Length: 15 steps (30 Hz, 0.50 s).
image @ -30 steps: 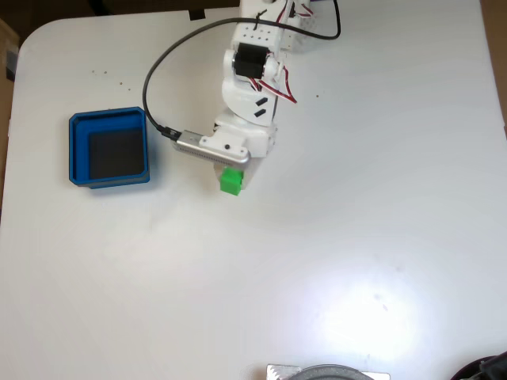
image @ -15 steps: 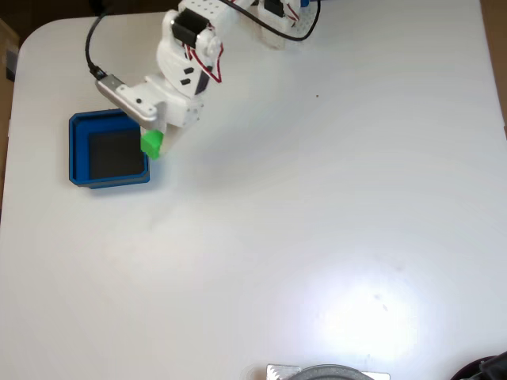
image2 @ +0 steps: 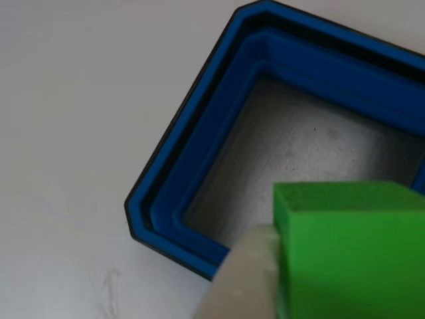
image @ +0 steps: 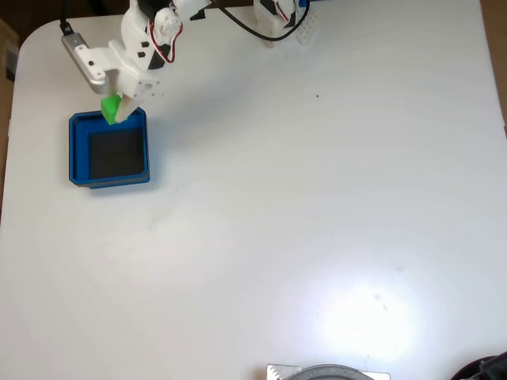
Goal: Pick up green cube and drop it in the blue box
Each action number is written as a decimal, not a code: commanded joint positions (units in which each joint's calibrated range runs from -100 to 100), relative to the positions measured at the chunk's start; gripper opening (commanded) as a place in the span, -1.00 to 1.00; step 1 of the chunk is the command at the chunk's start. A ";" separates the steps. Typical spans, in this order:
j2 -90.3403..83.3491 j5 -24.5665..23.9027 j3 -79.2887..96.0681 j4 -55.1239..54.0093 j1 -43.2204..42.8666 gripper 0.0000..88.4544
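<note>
Gripping the green cube point(image: 112, 108), the gripper point(image: 116, 111) hangs over the upper edge of the blue box point(image: 78, 150) in the fixed view, its fingers closed on the cube's sides. The cube is a solid block of bright green with plain, faintly grainy faces and crisp edges; in the other view point(image2: 352, 252) it sits large at the lower right, cut off by the frame, with a pale, smooth finger point(image2: 242, 282) pressed against its left face. Beneath it the blue box point(image2: 199, 159) shows thick, stepped plastic walls, a clipped corner and a dull, dark, finely speckled floor; its right part runs out of frame. The counter point(image: 317, 198) is white and smooth, with a soft glare patch at lower right. The second finger is hidden behind the cube. A black cable point(image: 238, 22) loops near the white arm point(image: 146, 43).
</note>
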 commanded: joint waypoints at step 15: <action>15.98 0.20 -16.15 -5.87 0.52 -0.98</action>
